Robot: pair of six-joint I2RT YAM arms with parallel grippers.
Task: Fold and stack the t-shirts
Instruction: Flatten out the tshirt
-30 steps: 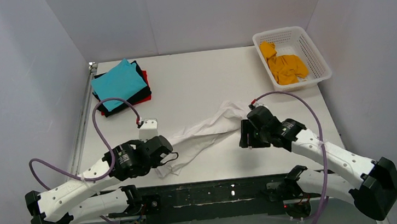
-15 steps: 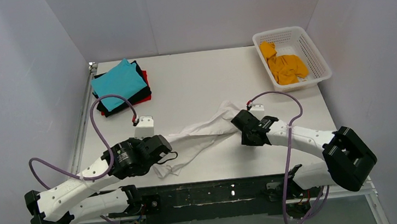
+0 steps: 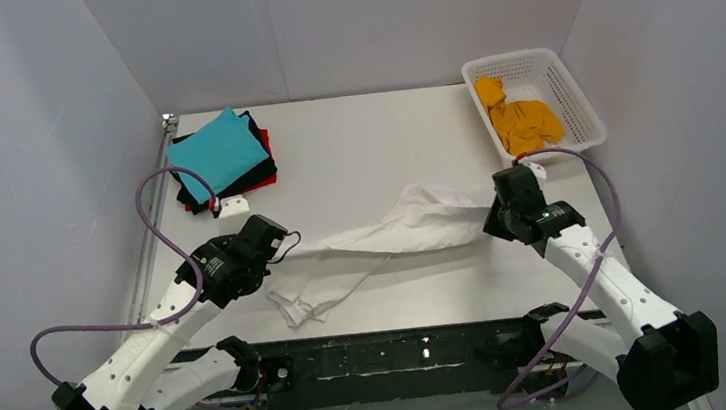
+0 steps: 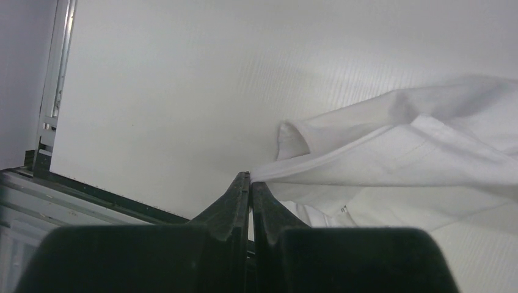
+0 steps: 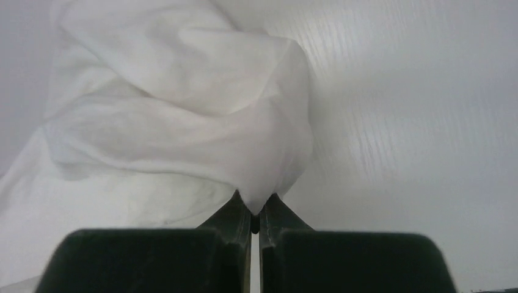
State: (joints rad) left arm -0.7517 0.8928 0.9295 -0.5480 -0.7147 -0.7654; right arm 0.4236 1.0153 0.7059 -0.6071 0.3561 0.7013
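Since it is held at opposite ends, the white shirt (image 3: 411, 225) spans the table's (image 3: 354, 156) near middle as a taut, twisted band, likely to spread it for folding. Teal-topped stack (image 3: 218, 154) sits at the table's far-left corner, basket (image 3: 581, 114) with orange shirt (image 3: 522, 124) far-right. Left gripper (image 4: 250, 180) clenches a hem; right gripper (image 5: 255, 210) clenches bunched cloth.

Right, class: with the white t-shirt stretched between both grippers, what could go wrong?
The left gripper pinches only a thin edge of the large white cloth t-shirt; more pull might slip it free. Twisted rope-like, it may spread creased. The right gripper is near the white plastic lattice basket and could bump it.
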